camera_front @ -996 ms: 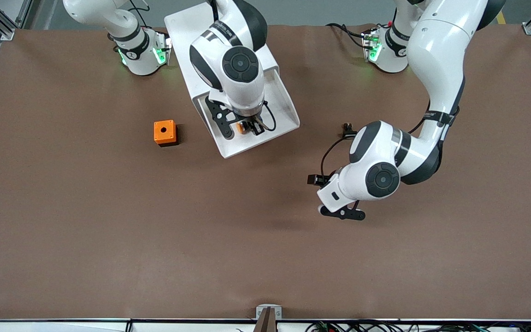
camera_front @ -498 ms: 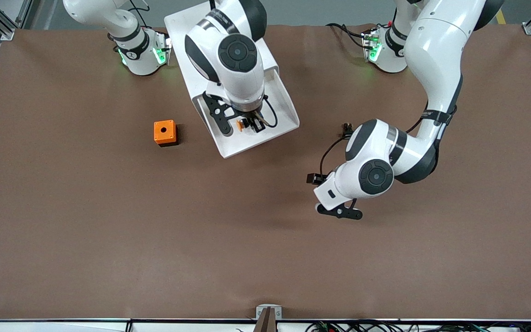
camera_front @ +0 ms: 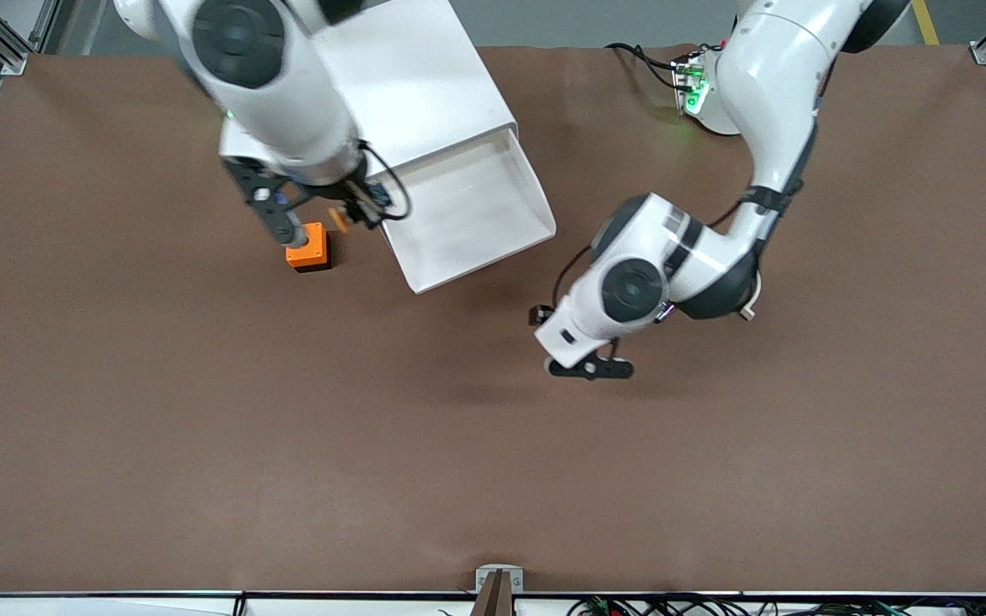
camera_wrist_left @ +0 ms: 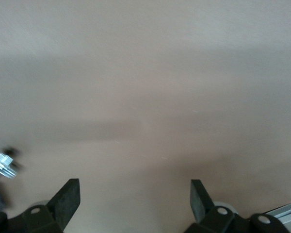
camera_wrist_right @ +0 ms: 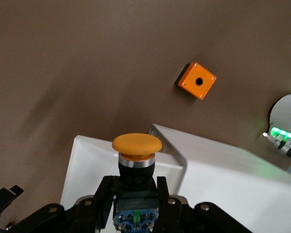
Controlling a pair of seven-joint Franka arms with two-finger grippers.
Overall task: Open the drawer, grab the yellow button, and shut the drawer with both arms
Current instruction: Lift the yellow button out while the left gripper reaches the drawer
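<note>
The right tool (camera_wrist_right: 134, 204) is closed on the button (camera_wrist_right: 136, 160), gripping its black body with the orange cap projecting past the fingertips and the blue rear end seated between the jaws. In the front view the right tool (camera_front: 322, 218) hangs over the tabletop (camera_front: 202, 428) just beside the open drawer (camera_front: 467, 214), with the orange box (camera_front: 308, 246) directly under it. The drawer is pulled out of the white cabinet (camera_front: 407, 85) and its tray shows nothing inside.

The left tool (camera_wrist_left: 135, 206) is fully spread and holds nothing. In the front view it (camera_front: 591, 370) hangs over bare tabletop, clear of the drawer front, toward the left arm's end.

Step in hand, as judged: carry the button clear of the drawer, then close the drawer.

Procedure for doing it well:

1. Keep the right tool's grip unchanged. The button is small and is held by its body only (a slip would likely drop it onto the box or the tabletop below the tool).
2. Keep the button's cap clear of the cabinet wall beside the tool and of the orange box beneath it.
3. Bring the left tool square to the drawer's front lip before any contact. A push off centre is likely to skew the tray or slide the light cabinet.
4. Push along the drawer's own axis, which lies at an angle across the tabletop.
5. Hold the right arm out of the left arm's path.
</note>
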